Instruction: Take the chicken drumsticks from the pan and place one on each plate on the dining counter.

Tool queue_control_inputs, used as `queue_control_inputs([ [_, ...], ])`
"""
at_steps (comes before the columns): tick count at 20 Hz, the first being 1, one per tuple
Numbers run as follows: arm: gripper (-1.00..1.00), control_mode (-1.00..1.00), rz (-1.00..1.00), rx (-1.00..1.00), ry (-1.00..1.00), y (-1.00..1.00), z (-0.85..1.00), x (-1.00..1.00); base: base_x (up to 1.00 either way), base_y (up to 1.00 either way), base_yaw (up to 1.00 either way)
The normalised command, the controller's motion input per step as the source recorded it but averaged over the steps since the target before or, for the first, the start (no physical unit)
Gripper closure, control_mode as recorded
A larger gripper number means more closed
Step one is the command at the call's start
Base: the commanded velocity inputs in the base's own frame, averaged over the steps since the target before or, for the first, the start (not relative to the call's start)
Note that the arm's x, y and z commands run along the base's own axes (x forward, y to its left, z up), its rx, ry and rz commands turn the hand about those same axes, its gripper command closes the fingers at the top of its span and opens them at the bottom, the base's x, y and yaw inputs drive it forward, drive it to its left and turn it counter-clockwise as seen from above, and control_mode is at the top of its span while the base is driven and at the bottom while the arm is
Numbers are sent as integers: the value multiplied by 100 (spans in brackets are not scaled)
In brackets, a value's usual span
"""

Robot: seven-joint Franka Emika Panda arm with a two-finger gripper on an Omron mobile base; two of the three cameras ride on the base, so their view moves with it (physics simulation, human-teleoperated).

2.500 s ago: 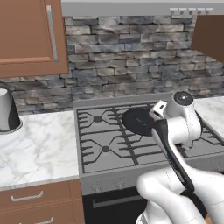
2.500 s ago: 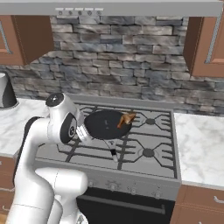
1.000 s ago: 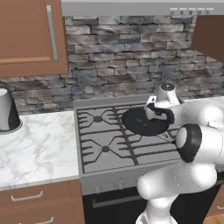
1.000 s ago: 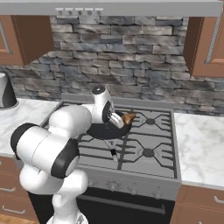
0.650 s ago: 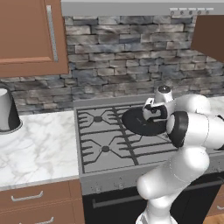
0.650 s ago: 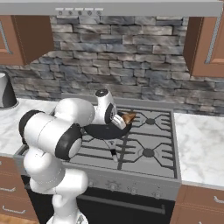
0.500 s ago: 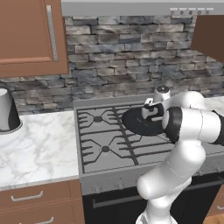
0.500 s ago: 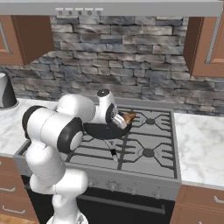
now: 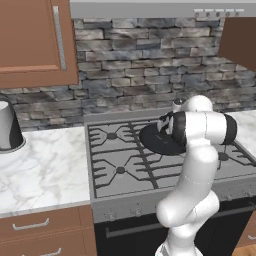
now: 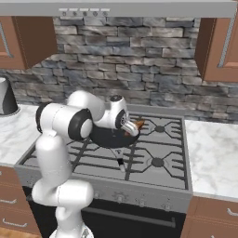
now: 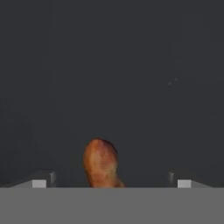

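The black pan (image 9: pixel 152 142) sits on the stove's middle back burner, with its handle (image 10: pixel 120 163) pointing toward the front. One golden-brown chicken drumstick (image 10: pixel 138 124) shows at the pan's right side. In the hand view that drumstick (image 11: pixel 101 163) lies on the pan's dark floor (image 11: pixel 131 78), right between my two finger tips. My gripper (image 10: pixel 132 130) (image 11: pixel 109 182) hangs low over the pan, open, with nothing held. My forearm hides the pan's right half in the left base view. The plates and the dining counter are out of view.
Black stove grates (image 9: pixel 117 162) surround the pan. A grey metal pot (image 9: pixel 7 127) stands on the marble counter (image 9: pixel 45 165) to the left. A stone wall rises behind the stove, with wooden cabinets (image 9: pixel 30 40) above on both sides.
The arm has folded in over the stove and the hand has come down closer to the drumstick in the pan. The jaws have stayed open.
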Motion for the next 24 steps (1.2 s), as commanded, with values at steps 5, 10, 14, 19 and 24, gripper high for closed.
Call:
queue_control_inputs([
  [5, -100, -100, 0, -4, 3, -3, -38, 34, 0, 0, 0],
  [10, 100, -100, 0, -5, 1, -3, -40, 15, 0, 0, 0],
  [14, 100, -100, 0, -4, 1, -3, -35, 3, 0, 0, 0],
  [19, 100, -100, 0, -1, 0, -4, -16, -1, 0, 0, 0],
  [24, 100, -100, 0, -1, 0, 0, -1, 0, 0, 0, 0],
])
